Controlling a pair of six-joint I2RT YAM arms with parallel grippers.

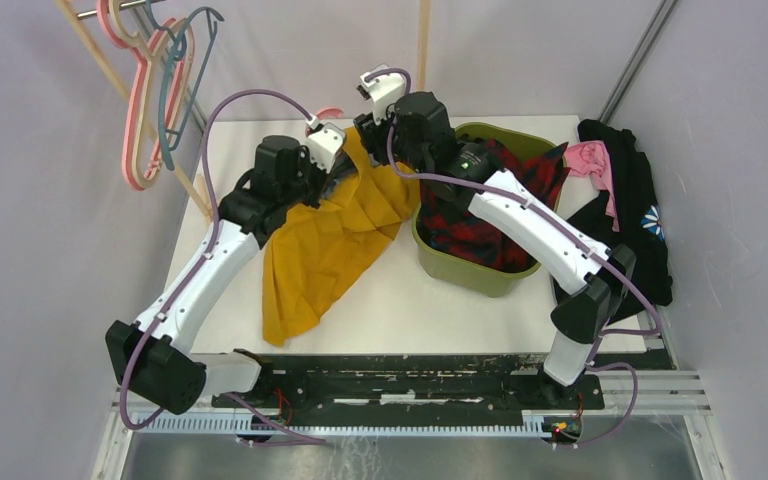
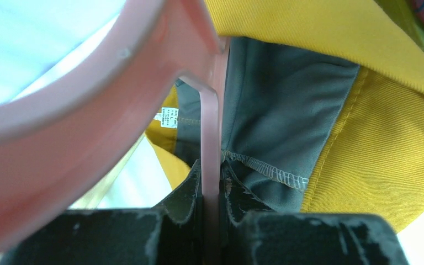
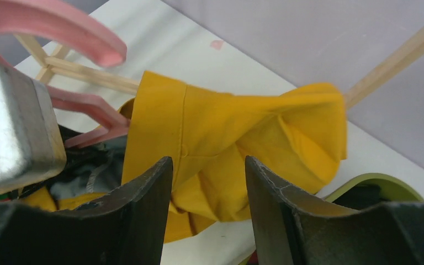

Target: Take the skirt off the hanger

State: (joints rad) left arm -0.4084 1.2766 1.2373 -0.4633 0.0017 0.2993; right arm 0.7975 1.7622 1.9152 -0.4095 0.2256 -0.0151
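In the top view both grippers' fingertips are hiding behind their wrists and the cloth, and only a pink curve of the hanger (image 1: 330, 111) is showing. It is blurring large against the left wrist lens.

One yellow skirt (image 1: 335, 235) is lying from the table's (image 1: 410, 310) back-middle towards its front-left, its waist bunching up at the hanger. One green bin (image 1: 460, 275) holding plaid cloth (image 1: 480, 235) is sitting right of centre. A black garment (image 1: 640, 230) and a pink one (image 1: 590, 160) are hanging over the right edge. The spare hangers (image 1: 145, 100) at the back-left corner are overlapping too much to count.

The left gripper (image 2: 211, 193) is clamping the hanger's thin bar. The right gripper (image 3: 208, 171) is standing with its jaws apart, holding nothing, facing the skirt's raised fold; whether it is touching, I cannot tell.
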